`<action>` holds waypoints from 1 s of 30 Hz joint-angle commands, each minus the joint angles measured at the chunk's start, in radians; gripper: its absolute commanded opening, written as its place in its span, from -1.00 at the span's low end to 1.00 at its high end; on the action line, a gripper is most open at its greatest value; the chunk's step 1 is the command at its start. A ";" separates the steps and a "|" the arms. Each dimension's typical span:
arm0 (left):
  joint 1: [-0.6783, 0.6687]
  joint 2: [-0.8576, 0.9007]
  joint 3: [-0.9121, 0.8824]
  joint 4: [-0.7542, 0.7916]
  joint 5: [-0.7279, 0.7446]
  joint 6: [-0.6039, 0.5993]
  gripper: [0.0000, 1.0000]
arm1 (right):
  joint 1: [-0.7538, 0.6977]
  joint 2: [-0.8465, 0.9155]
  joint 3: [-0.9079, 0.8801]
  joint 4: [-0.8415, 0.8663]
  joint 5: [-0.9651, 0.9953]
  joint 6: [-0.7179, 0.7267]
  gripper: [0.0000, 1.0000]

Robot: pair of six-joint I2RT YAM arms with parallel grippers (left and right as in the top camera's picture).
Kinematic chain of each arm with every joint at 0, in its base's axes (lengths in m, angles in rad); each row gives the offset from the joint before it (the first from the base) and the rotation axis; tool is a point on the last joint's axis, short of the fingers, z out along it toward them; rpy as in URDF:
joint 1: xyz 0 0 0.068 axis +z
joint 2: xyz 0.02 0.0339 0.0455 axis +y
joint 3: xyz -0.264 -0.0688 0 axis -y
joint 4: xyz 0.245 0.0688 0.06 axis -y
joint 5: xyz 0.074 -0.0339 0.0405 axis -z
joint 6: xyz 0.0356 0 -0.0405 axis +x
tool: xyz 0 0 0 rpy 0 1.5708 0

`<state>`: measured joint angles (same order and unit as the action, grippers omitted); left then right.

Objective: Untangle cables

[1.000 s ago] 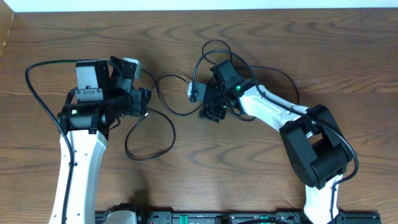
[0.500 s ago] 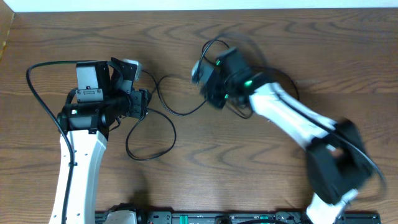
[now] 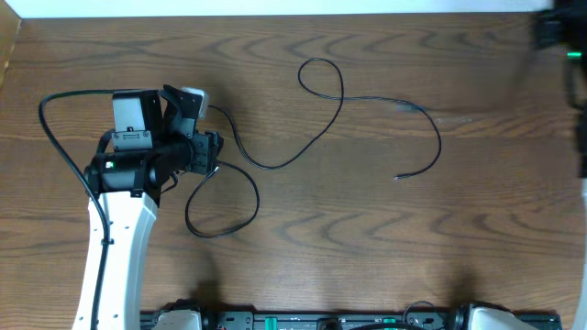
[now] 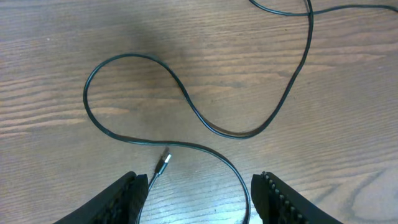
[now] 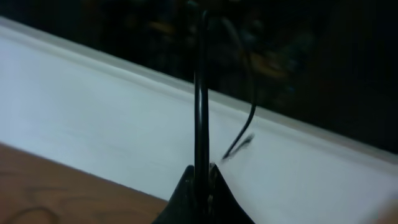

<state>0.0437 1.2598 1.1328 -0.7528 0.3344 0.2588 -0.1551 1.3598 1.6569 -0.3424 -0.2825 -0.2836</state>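
One thin black cable (image 3: 341, 95) lies loose across the table, looping at the back middle and ending at a small plug (image 3: 396, 176). Its other part curls into a loop (image 3: 220, 206) by my left gripper (image 3: 209, 151). In the left wrist view this gripper (image 4: 199, 186) stands open over the cable (image 4: 186, 99) and a metal plug end (image 4: 163, 163), touching neither. My right gripper (image 5: 202, 169) is shut on another black cable (image 5: 200, 93), which rises from the jaws, a thin end dangling beside it. The right arm (image 3: 559, 32) is a blur at the far right back corner.
The left arm's own thick black cable (image 3: 46, 128) arcs out to the left. A white wall (image 5: 93, 112) runs behind the table's back edge. A black rail (image 3: 321, 321) lines the front edge.
The right gripper shut on a cable at the table's middle and swung fast to the far right back corner, taking it off the table. The left arm has not moved.
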 commanded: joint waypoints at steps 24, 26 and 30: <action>-0.002 -0.001 0.001 -0.036 0.028 -0.010 0.18 | -0.612 0.399 -0.002 0.319 -0.249 0.327 -0.98; -0.002 -0.001 0.001 -0.042 0.028 -0.010 0.18 | -0.652 0.425 -0.002 0.368 -0.249 0.409 -0.98; -0.002 -0.001 0.001 -0.053 0.028 -0.010 0.18 | -0.734 0.447 -0.002 0.431 -0.256 0.543 -0.98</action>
<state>0.0437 1.2598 1.1328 -0.7982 0.3458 0.2588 -0.8425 1.8011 1.6531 0.0723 -0.5278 0.1020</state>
